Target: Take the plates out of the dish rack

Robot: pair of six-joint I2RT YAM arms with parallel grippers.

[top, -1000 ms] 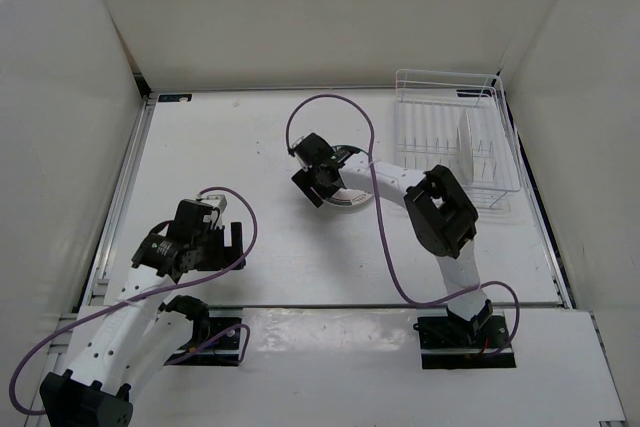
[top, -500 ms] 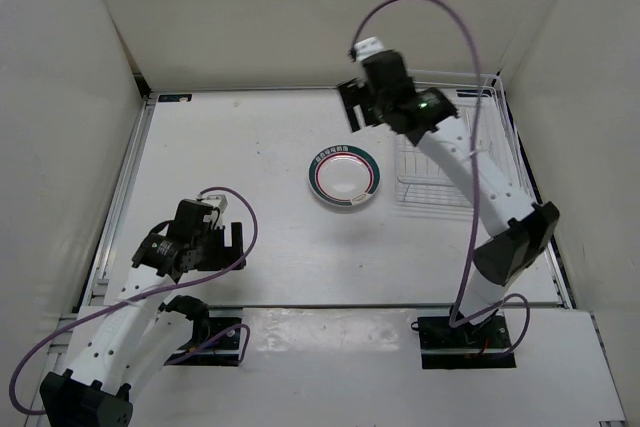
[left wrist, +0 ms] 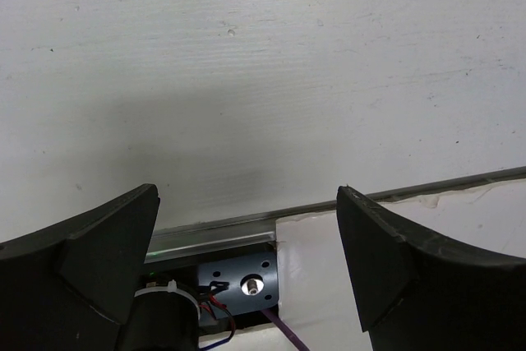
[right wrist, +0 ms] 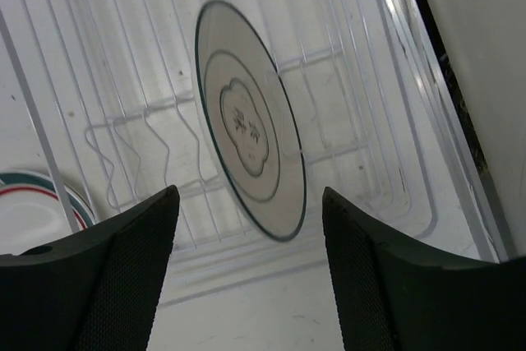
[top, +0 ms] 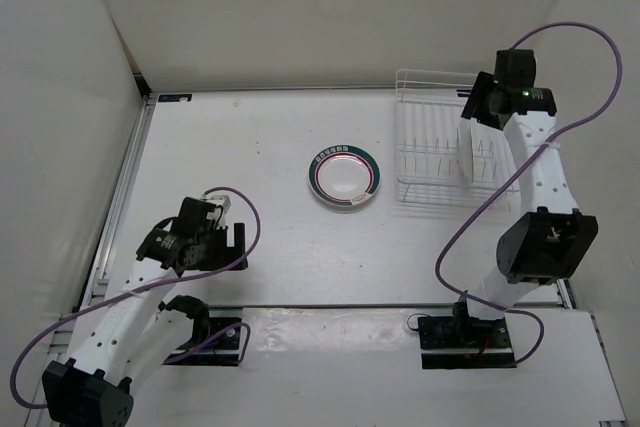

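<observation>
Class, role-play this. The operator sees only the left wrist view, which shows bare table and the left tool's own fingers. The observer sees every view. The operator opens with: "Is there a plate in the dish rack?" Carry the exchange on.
Observer: Yes. The silver-grey plate stands on edge in the dish rack.
Operator: Where is the other plate?
Observer: The green-rimmed plate lies flat on the table, left of the rack and apart from it.
Operator: What is the right arm doing?
Observer: The right tool is open and pointed at the silver-grey plate, not gripping it.
</observation>
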